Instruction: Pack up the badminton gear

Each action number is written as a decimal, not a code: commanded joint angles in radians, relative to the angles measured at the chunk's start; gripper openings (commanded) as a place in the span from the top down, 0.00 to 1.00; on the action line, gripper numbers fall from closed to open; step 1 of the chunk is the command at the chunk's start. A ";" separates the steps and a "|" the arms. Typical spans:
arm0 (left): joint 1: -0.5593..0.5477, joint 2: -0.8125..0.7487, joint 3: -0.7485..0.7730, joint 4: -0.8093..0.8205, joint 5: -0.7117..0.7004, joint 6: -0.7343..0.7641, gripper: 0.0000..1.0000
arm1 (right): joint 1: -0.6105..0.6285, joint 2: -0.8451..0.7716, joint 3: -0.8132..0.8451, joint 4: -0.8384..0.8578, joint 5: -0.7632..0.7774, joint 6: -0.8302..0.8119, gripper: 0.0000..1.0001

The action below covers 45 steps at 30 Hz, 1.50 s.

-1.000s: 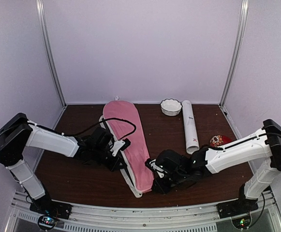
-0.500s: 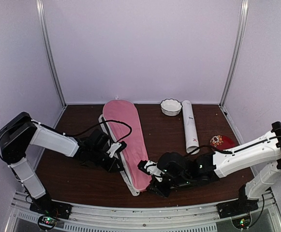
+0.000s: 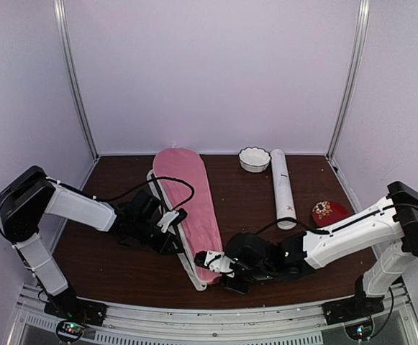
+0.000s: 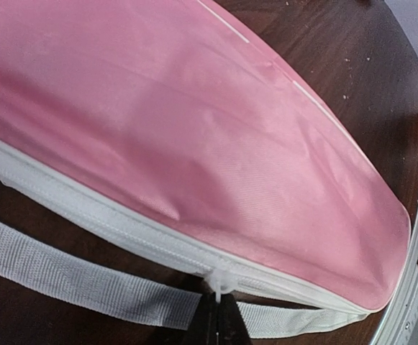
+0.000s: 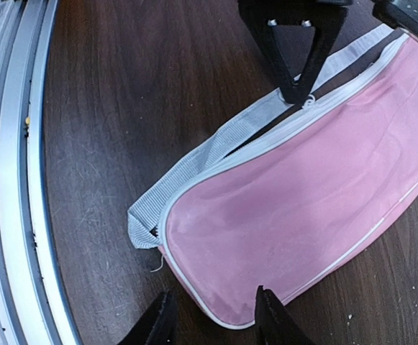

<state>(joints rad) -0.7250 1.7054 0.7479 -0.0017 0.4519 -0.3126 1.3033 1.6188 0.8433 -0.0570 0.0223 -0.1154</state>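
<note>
A dark wooden table (image 3: 122, 266) seen from above, with two robot arms reaching in from the near edge. One long pink cover (image 3: 187, 194), shaped like a racket, lies flat left of centre, its wide rounded end at the back and its narrow end near the front. It has a white zipped edge, and one grey-white webbing strap (image 5: 216, 140) lies on the table just beside its left side.

The left gripper (image 4: 218, 320) rests at that left edge, its two fingers pressed together on the small white zip pull (image 4: 219, 282).

The right gripper (image 5: 212, 320) sits low at the cover's narrow end, its two fingers (image 5: 160, 322) standing apart on either side of the tip. Whether they touch the fabric cannot be told.

To the right of the cover, well apart from it, one long white tube (image 3: 282, 188) lies lengthways. One small white scalloped bowl (image 3: 255, 159) sits just beside the tube's far end, and one red patterned dish (image 3: 329, 212) sits to the right of its near end
</note>
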 commanded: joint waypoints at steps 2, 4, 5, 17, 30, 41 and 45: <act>0.010 -0.003 0.018 0.018 0.024 0.001 1.00 | 0.011 0.052 0.035 0.035 -0.011 -0.101 0.60; 0.010 -0.003 0.014 0.023 0.026 -0.003 1.00 | 0.015 0.073 0.048 0.031 -0.017 -0.114 0.60; 0.010 -0.003 0.011 0.024 0.028 -0.005 1.00 | 0.017 0.086 0.059 0.026 -0.019 -0.122 0.61; -0.005 -0.085 -0.092 0.073 0.059 -0.069 1.00 | 0.019 0.233 0.184 -0.024 0.064 -0.102 0.78; -0.139 -0.227 -0.263 0.121 0.073 -0.214 1.00 | 0.008 0.294 0.264 -0.055 0.103 -0.044 0.80; -0.149 -0.284 -0.314 0.130 0.060 -0.261 1.00 | 0.024 0.124 0.119 -0.012 0.029 -0.151 0.60; -0.149 -0.279 -0.319 0.139 0.068 -0.273 1.00 | 0.038 0.166 0.152 0.004 0.019 -0.159 0.60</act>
<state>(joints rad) -0.8677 1.4254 0.4400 0.0975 0.4839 -0.5621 1.3293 1.7546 0.9733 -0.0635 0.0277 -0.2478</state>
